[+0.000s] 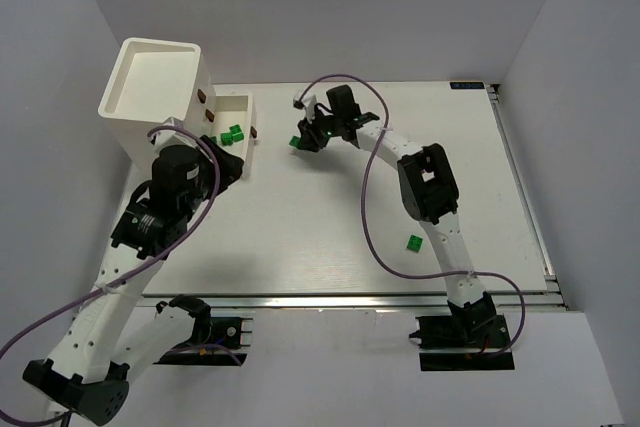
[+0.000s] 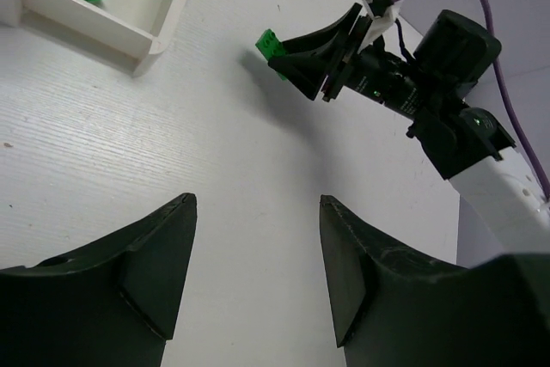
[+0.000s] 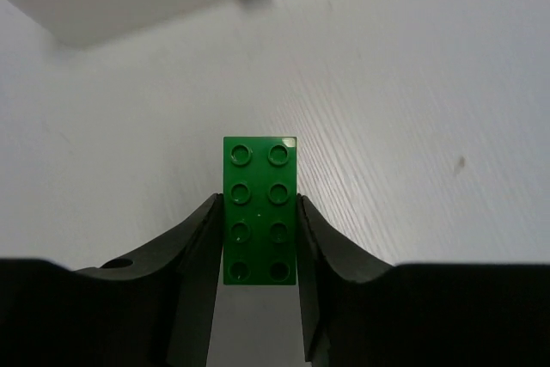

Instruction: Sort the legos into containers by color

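Note:
A green lego (image 3: pixel 259 169), a two-by-four studded brick, is clamped between the fingers of my right gripper (image 3: pixel 259 205). From above this gripper (image 1: pixel 303 140) sits a little right of the low white tray (image 1: pixel 243 105). The held lego (image 2: pixel 270 43) sticks out of its tip, low over the table. Several green legos (image 1: pixel 233 135) lie in the tray. One more green lego (image 1: pixel 412 242) lies on the table by the right arm. My left gripper (image 2: pixel 258 238) hangs open over bare table with nothing between its fingers.
The tall white bin (image 1: pixel 152 75) stands joined to the tray at the back left. The tray's near wall (image 2: pixel 103 36) lies ahead and left of the left gripper. A purple cable (image 1: pixel 365 187) loops along the right arm.

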